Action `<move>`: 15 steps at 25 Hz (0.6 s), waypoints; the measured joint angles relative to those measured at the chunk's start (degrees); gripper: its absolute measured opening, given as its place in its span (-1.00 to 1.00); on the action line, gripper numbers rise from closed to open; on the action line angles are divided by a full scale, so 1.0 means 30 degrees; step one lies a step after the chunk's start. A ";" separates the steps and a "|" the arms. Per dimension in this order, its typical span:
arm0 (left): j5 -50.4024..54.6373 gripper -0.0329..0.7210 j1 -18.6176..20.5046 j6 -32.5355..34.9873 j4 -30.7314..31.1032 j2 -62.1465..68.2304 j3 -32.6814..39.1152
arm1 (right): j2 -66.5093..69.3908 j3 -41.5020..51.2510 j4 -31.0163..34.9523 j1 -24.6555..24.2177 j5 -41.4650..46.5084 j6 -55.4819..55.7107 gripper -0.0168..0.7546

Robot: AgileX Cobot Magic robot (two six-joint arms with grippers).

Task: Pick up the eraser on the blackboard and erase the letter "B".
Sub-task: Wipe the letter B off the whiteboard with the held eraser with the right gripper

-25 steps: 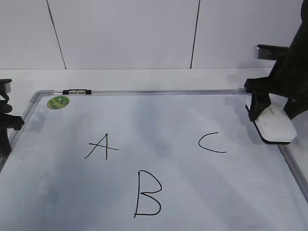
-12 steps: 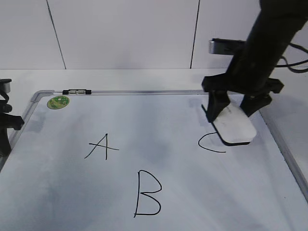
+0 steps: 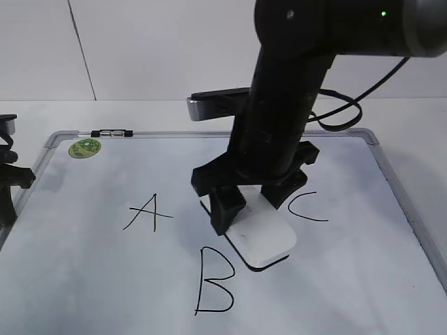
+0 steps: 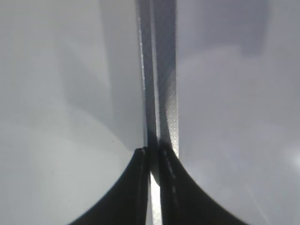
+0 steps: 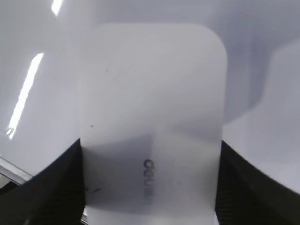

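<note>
The right gripper (image 3: 250,197) is positioned over the middle of the whiteboard (image 3: 391,209), with its arm descending from the top right corner of the exterior view. Its two black fingers (image 3: 225,206) are closed against the long sides of the eraser (image 3: 262,237). In the right wrist view the eraser (image 5: 150,126) fills the gap between the fingers (image 5: 42,187), white top face up, with small grey lettering visible near the gripper end.

The eraser is tilted, its free end pointing toward the near edge of the board. Its thin black underside shows along the lower rim. That underside is above the board surface, not touching it.

The letter "B" (image 3: 214,280) is near the centre of the near edge, just below and to the left of the eraser; the two are close but not overlapping. The "A" (image 3: 147,212) sits toward the left edge, and the "C" (image 3: 306,207) is just to the right of the gripper.

A green sticker (image 3: 84,148) and a small marker (image 3: 111,132) occupy the far left corner (the marker rests on the frame).

The left gripper (image 4: 153,161) is at the left edge of the board, its fingers nearly together with only a thin slit between them, directly over the frame rail (image 4: 161,93). They hold nothing.
</note>
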 joint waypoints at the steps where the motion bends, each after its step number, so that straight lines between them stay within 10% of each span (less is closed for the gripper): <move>1: 0.0000 -0.86 0.0000 0.0000 0.0000 0.0000 0.0000 | 0.0000 0.0000 0.0039 0.0313 0.0000 0.0000 0.39; 15: 0.0000 -0.86 0.0000 0.0000 0.0000 0.0033 0.0000 | 0.1686 0.0000 -0.1969 0.0697 -0.1179 0.0013 0.39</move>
